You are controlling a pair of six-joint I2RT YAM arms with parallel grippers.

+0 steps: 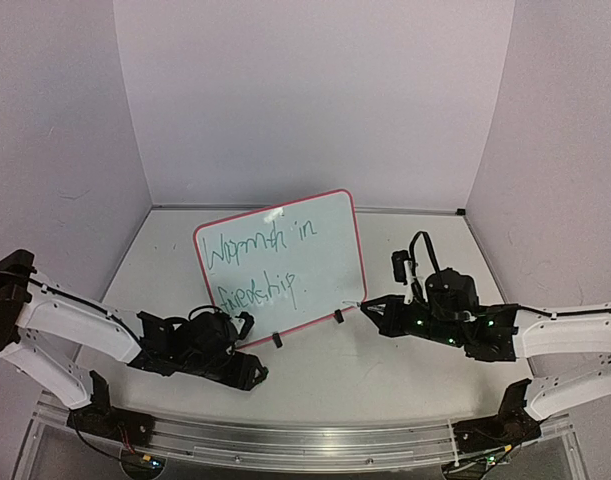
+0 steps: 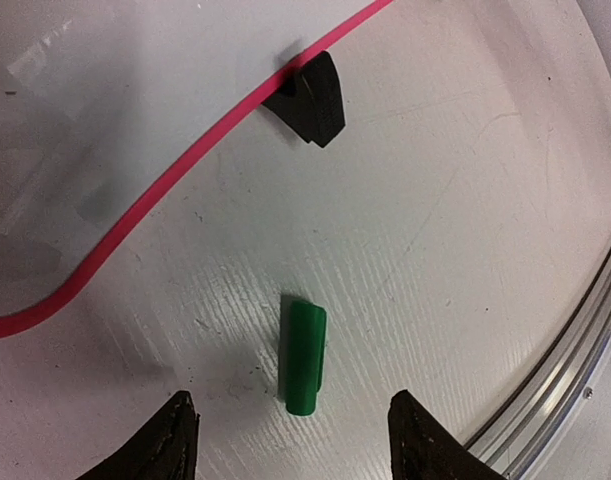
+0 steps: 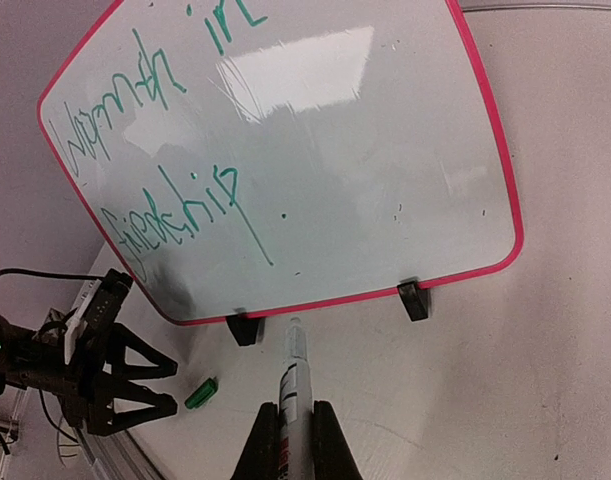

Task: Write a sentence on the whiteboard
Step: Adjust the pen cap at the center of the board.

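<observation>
Whiteboard [image 3: 365, 170] stands tilted on two black clip feet [image 3: 414, 300], with the sentence [image 3: 175, 225] in green over two lines, roughly "Warmth in / friendship." Right gripper [image 3: 291, 415] is clamped on a marker [image 3: 293, 375], tip up, just below the frame near the right foot. Green cap [image 3: 201, 393] lies on the table [image 3: 505, 400] just beside the left gripper [image 3: 170, 388], whose jaws are spread.

The whiteboard [image 1: 320, 265] shines glossy within a smooth pink-red frame [image 2: 215, 140] on matt black plastic clip feet [image 2: 310, 95], the marker [image 3: 293, 378] and green cap [image 2: 305, 358] look smooth plastic, the white table [image 2: 455, 200] is scuffed semi-gloss, and its near-edge rail [image 1: 305, 440] is brushed metal.
</observation>
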